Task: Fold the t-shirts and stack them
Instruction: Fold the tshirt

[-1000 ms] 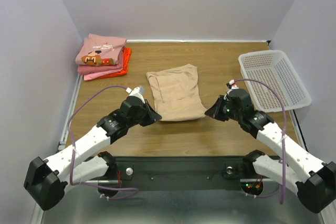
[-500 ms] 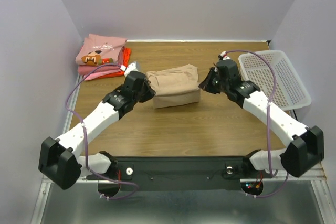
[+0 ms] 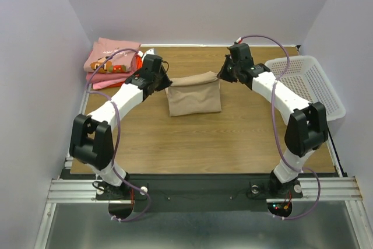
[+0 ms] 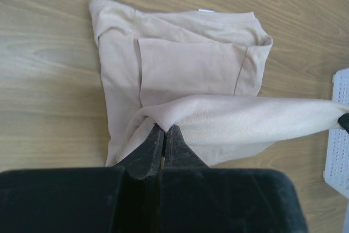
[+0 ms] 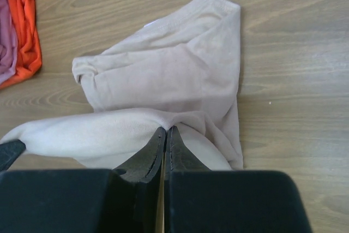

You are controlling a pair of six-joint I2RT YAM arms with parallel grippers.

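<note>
The tan t-shirt (image 3: 194,96) lies mid-table, partly folded, its near edge lifted and stretched between both grippers. My left gripper (image 3: 166,82) is shut on its left corner (image 4: 163,121). My right gripper (image 3: 221,76) is shut on its right corner (image 5: 169,119). The rest of the shirt (image 4: 185,64) lies flat on the wood below, also seen in the right wrist view (image 5: 163,75). A stack at the back left holds the dusty pink graphic t-shirt (image 3: 111,56) on top, a lighter pink one (image 3: 108,81) and the orange-red one (image 3: 140,62), whose edge shows in the right wrist view (image 5: 27,31).
A white mesh basket (image 3: 306,86) stands at the right edge of the wooden table (image 3: 204,144); its corner shows in the left wrist view (image 4: 338,129). Grey walls close in the back and sides.
Both grippers have carried the tan shirt's near edge from the front toward the back, folding it over itself. The arms now reach far out over the table.
</note>
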